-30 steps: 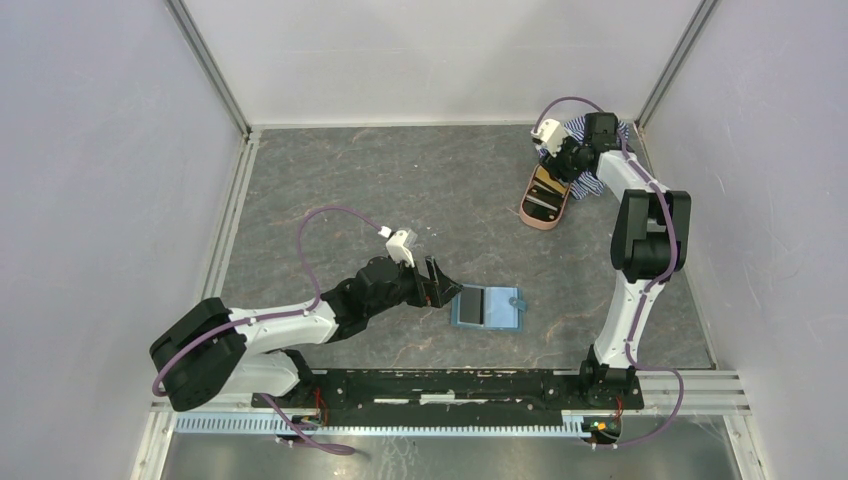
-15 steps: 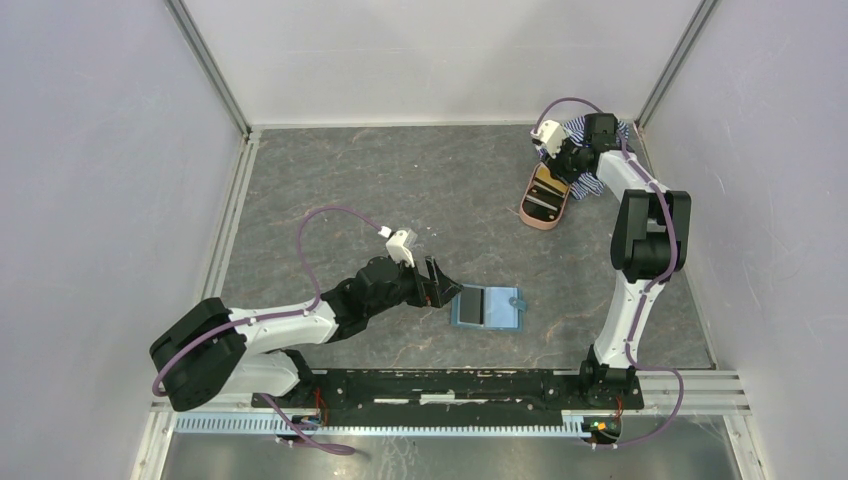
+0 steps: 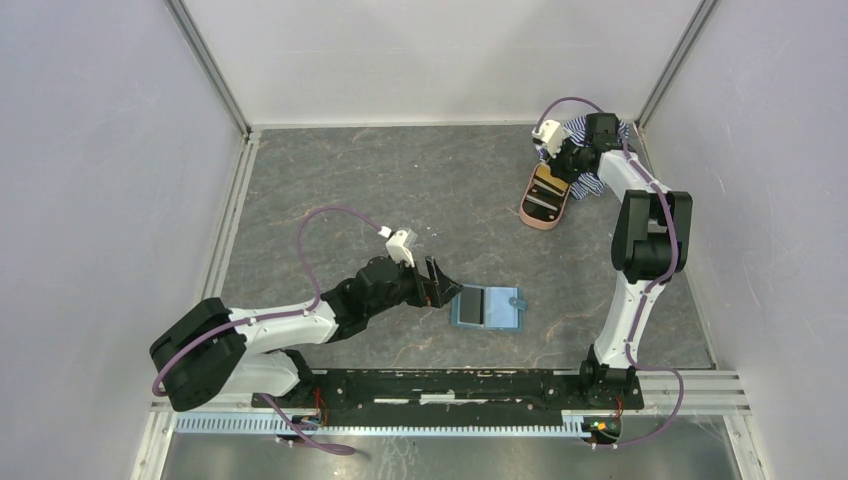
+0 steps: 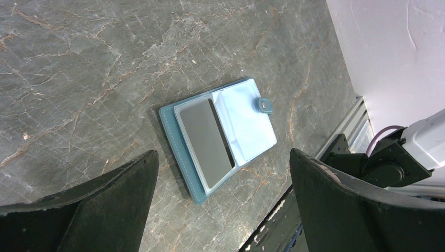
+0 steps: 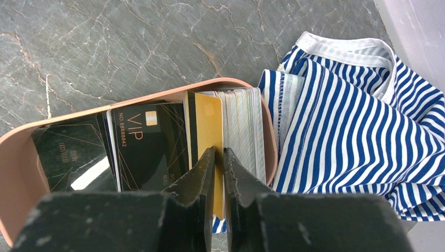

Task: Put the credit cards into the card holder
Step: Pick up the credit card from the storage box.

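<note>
The teal card holder lies open on the table with a dark grey card in its left pocket. My left gripper hovers open just left of it, touching nothing. At the back right, credit cards stand on edge in a pink oval case: black ones, a gold one and a pale stack. My right gripper reaches into the case, its fingers pinched on the gold card's edge.
A blue-white striped cloth lies bunched against the case's right side, near the back right corner post. White walls enclose the table on three sides. The arms' black base rail runs along the near edge.
The right gripper's fingers have closed in on the gold card while the arm stayed over the case. The left arm and the card holder have not moved.
</note>
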`<state>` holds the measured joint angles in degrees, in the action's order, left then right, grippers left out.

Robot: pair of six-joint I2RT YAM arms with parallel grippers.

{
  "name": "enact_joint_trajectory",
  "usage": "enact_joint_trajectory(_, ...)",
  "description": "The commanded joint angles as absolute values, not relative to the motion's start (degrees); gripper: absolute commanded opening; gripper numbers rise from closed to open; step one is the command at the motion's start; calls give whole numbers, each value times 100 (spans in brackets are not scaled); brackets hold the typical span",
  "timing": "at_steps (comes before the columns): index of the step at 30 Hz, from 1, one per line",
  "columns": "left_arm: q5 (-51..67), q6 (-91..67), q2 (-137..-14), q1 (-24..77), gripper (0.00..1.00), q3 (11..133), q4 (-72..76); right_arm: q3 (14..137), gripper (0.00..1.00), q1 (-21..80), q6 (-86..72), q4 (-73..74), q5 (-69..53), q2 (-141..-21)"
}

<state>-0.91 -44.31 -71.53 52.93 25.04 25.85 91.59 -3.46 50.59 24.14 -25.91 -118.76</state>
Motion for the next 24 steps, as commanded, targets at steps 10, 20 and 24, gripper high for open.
enact_joint_trajectory(10,-53,-4623,-7047,5265,100,2537,2741,9178,7,-475,5124,2219,-2775,-11410)
enact_joint_trajectory(20,-57,-4623,-7053,5262,100,2520,2742,9042,0,-492,5429,2671,-3341,-11302)
enact_joint_trajectory(24,-44,-4631,-7083,5264,100,2514,2775,9036,0,-492,5434,2691,-3174,-11372)
